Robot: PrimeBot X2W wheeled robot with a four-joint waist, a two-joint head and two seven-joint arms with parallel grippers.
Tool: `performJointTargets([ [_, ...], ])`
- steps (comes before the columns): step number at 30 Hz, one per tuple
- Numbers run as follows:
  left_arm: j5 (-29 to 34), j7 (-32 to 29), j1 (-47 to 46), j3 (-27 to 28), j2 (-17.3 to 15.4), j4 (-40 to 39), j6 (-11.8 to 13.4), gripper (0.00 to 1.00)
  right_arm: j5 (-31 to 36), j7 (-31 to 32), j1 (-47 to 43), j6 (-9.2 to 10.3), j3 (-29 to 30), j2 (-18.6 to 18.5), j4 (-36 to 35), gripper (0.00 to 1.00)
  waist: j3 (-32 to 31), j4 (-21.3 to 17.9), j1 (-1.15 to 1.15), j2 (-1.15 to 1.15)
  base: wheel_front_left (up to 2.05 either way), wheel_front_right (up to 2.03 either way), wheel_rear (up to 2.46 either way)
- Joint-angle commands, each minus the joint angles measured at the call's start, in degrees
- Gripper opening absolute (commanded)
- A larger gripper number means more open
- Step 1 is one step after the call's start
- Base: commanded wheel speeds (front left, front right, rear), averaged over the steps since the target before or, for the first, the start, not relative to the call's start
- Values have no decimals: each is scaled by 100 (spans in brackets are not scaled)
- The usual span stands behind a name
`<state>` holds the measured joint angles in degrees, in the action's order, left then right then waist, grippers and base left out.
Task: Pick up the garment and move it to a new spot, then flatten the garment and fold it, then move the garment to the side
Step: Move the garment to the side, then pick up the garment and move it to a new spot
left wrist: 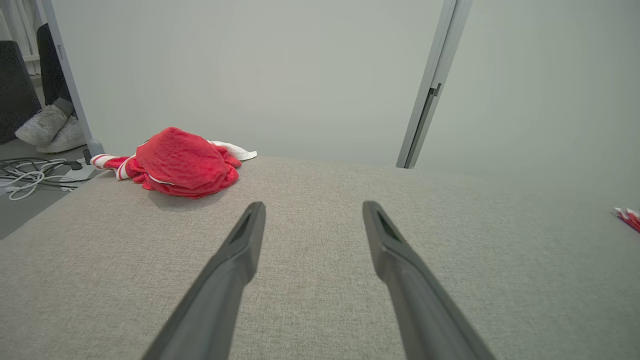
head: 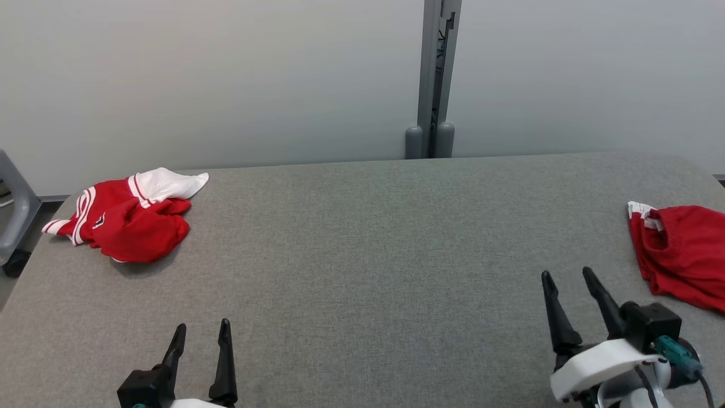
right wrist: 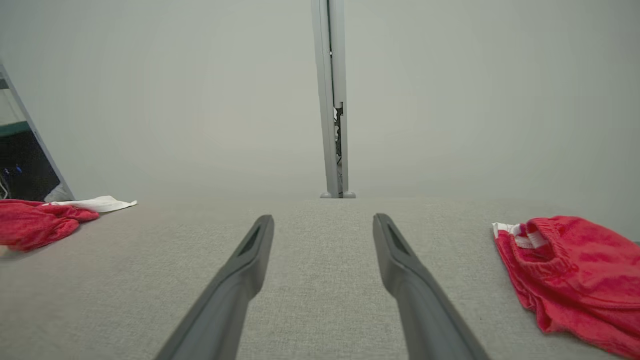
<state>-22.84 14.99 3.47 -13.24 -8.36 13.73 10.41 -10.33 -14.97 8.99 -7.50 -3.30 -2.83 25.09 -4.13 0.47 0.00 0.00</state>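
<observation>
A crumpled red and white garment (head: 127,218) lies at the table's far left corner; the left wrist view shows the same garment (left wrist: 182,162) ahead and left of the fingers. A second red garment (head: 682,252) with a white trim lies bunched at the right edge, and in the right wrist view this garment (right wrist: 575,270) sits just right of the fingers. My left gripper (head: 203,327) is open near the front edge, empty. My right gripper (head: 566,275) is open too, empty, a short way left of the right-hand garment.
The grey fabric-covered table (head: 368,255) stretches wide between the two heaps. A pale wall with a grey post (head: 433,79) stands behind it. Off the left edge are cables (left wrist: 30,175) on the floor and a person's white shoes (left wrist: 47,130).
</observation>
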Motion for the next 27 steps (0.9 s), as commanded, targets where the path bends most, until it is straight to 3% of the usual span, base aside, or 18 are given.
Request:
performJointTargets([
  [1, 52, 24, 99, 45, -11, -12, 14, 100, -92, -1, -120, 0, -34, -25, -86, 100, 0, 19, 0, 0, 0, 0, 0],
  [27, 289, 25, -54, 221, 145, 178, -223, 100, -287, 184, -495, 0, -156, -23, -405, 100, 26, 87, 0, 0, 0, 0, 0],
])
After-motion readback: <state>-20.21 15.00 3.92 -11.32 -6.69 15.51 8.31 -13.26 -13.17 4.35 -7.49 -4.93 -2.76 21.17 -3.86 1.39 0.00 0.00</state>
